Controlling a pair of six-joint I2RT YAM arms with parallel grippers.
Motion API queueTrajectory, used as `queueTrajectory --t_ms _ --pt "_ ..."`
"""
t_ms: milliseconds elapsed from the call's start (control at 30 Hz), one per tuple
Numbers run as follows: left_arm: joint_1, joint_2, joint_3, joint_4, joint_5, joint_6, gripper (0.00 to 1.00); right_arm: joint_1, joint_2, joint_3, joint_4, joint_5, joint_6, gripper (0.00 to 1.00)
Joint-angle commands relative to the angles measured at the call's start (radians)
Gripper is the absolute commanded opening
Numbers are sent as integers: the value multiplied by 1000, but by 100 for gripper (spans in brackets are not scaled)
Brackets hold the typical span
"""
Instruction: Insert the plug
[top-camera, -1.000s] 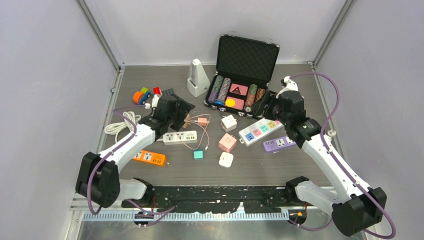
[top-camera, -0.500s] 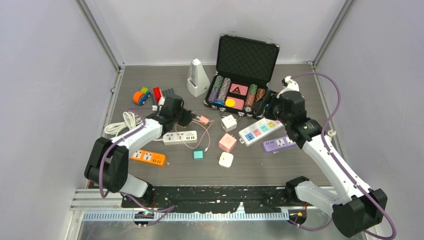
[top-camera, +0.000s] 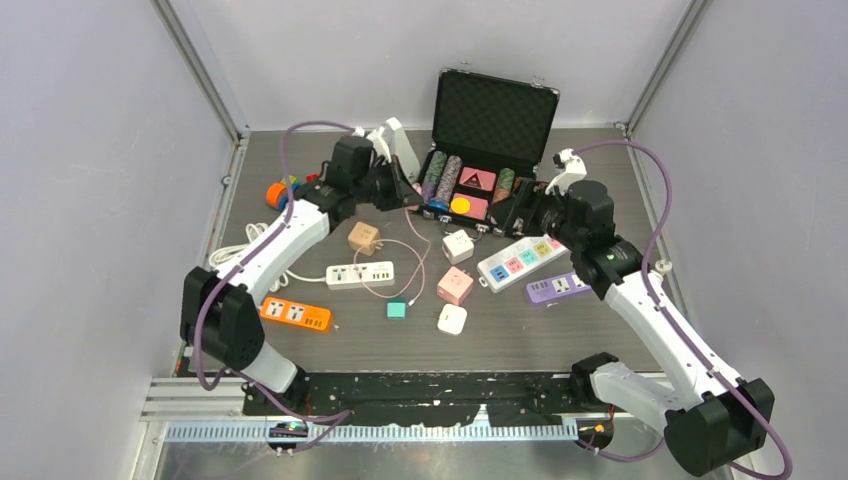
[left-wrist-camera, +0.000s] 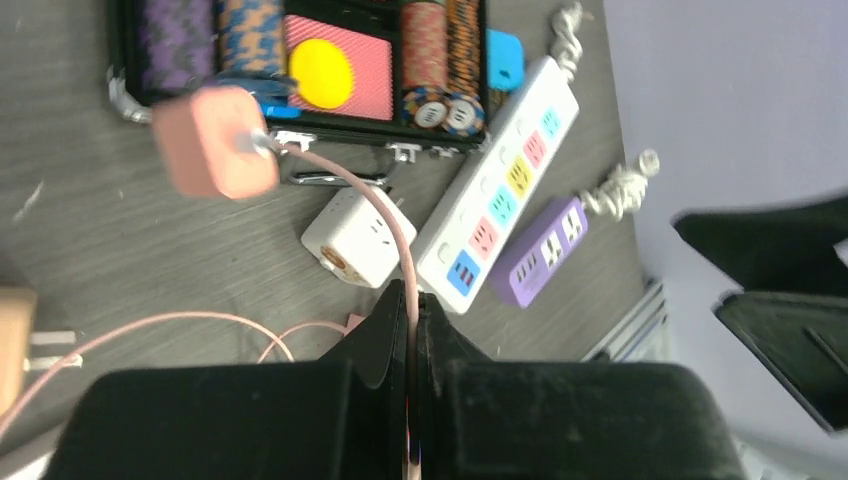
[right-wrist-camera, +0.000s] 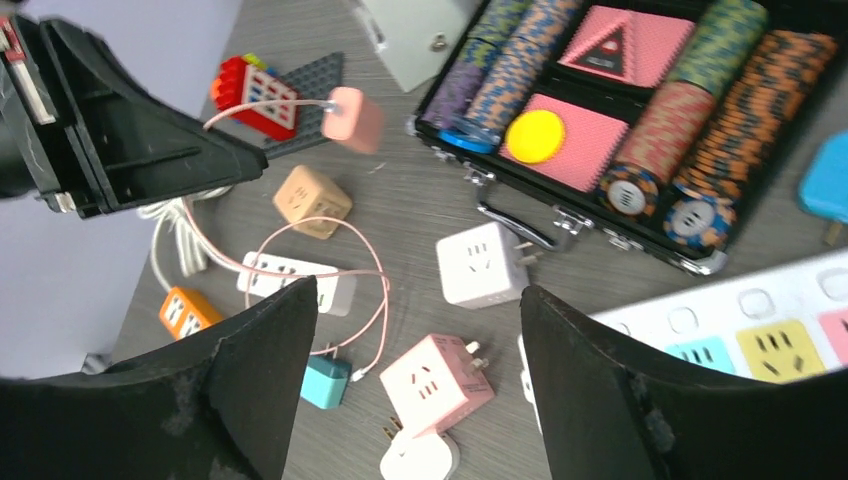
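Left jaws are pinched shut on the thin pink cable (left-wrist-camera: 350, 190), short of the pink plug (left-wrist-camera: 215, 140), which dangles clear of the worktop (top-camera: 350, 340) near the middle, just beside the chip case (top-camera: 495, 115). Right jaws gape, holding nothing, by the case's right end, near the white strip (top-camera: 522, 262). Light and hard-shelled, the plug will likely swing and twist on so limp a cord. A hold on its body sides, prongs kept free, looks surer for pushing it home.
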Motion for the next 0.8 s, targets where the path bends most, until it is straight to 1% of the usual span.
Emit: queueTrajectory --t_ms 0,100,200,267,333,433,467,500,533,600,767 --pt "-5 9 191 -233 225 431 0 8 17 -30 191 -181 -36 83" --pt "-9 8 257 -326 304 548 0 18 40 -34 275 -248 -66 88" --pt "-10 -24 271 -346 361 617 0 33 71 -23 309 -360 -93 89" --pt "-15 -51 270 -356 409 660 0 54 75 -12 310 -386 -112 90" --pt "-31 -87 264 -380 440 734 0 95 68 -1 301 -369 -157 90" --pt "-52 -127 257 -431 456 845 0 179 75 31 273 -298 -223 90" --pt "-55 -137 261 -452 477 881 0 191 79 36 263 -299 -270 90" --pt "-56 -144 271 -480 500 918 0 211 87 45 261 -323 -296 90" --pt "-59 -151 286 -515 513 952 0 222 89 48 259 -349 -358 90" --pt "-60 -163 328 -569 522 1010 0 225 86 55 262 -471 -442 90" --pt "-61 -203 379 -625 556 1105 0 226 54 52 327 -564 -561 91"
